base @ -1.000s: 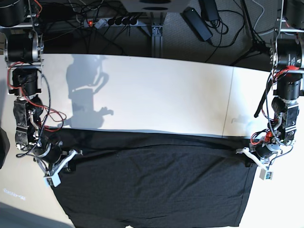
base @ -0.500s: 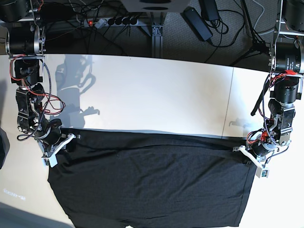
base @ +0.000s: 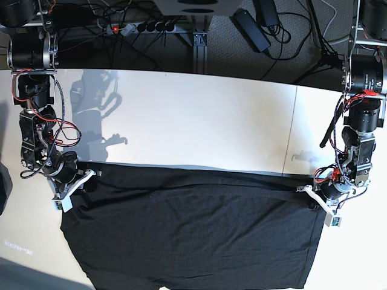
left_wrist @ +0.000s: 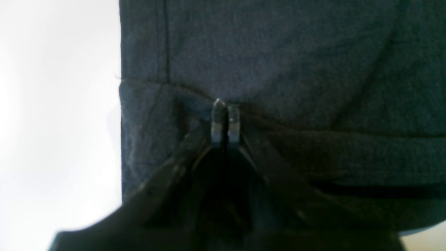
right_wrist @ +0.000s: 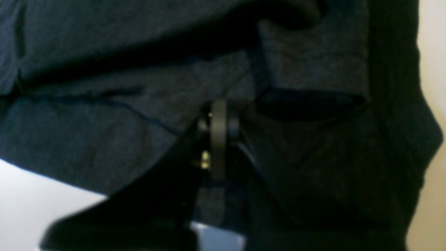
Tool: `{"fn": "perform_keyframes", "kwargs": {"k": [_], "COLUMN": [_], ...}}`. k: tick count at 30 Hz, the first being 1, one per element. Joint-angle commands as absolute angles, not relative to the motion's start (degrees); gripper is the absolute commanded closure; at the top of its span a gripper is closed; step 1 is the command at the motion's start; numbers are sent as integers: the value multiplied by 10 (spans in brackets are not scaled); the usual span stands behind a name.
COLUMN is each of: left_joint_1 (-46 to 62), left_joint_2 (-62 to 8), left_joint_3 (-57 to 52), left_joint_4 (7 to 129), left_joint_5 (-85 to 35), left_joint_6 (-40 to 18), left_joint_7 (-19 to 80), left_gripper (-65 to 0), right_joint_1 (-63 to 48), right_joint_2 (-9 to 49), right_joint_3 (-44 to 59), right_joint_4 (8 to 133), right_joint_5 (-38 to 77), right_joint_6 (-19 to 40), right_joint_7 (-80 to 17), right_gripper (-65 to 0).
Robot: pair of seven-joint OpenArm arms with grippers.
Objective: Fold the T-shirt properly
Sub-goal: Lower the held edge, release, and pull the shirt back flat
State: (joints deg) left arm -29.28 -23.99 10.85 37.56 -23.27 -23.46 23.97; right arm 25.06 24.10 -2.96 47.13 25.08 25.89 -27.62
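T-shirt (base: 193,232): 1 | left claw (left_wrist: 225,120) pinching cloth | right claw (right_wrist: 218,120) pinching cloth

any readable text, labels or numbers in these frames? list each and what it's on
None readable.
T-shirt: plain dark cloth on the side that shows, no print or label.
Table: faint mark near its lower left edge in the base view, too small to read.
Power strip: no legible marking.
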Motion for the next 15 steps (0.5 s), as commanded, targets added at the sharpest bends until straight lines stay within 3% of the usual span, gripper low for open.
{"fn": "perform_keyframes", "kwargs": {"k": [1,8,15], "left_joint_1": [-290,-288,-237], "left_joint_2": [-251,-277,-309], "left_joint_3": [109,109,109], "left_joint_4": [372,372,430], "left_joint_5": [-207,-214,-251], "left_joint_6": [-231,-264,-286], "left_joint_7": [299,300,300], "left_gripper": [0,0,0], "right_joint_1": [249,243,181], "right_joint_2": [247,247,247], "right_joint_3": [-30,-17,60], "right_joint_4": [472,474,526], "right_joint_5": [236,244,285], "right_joint_6": [286,286,287], "right_joint_7": [-313,-349,-358], "right_gripper": [0,0,0]}}
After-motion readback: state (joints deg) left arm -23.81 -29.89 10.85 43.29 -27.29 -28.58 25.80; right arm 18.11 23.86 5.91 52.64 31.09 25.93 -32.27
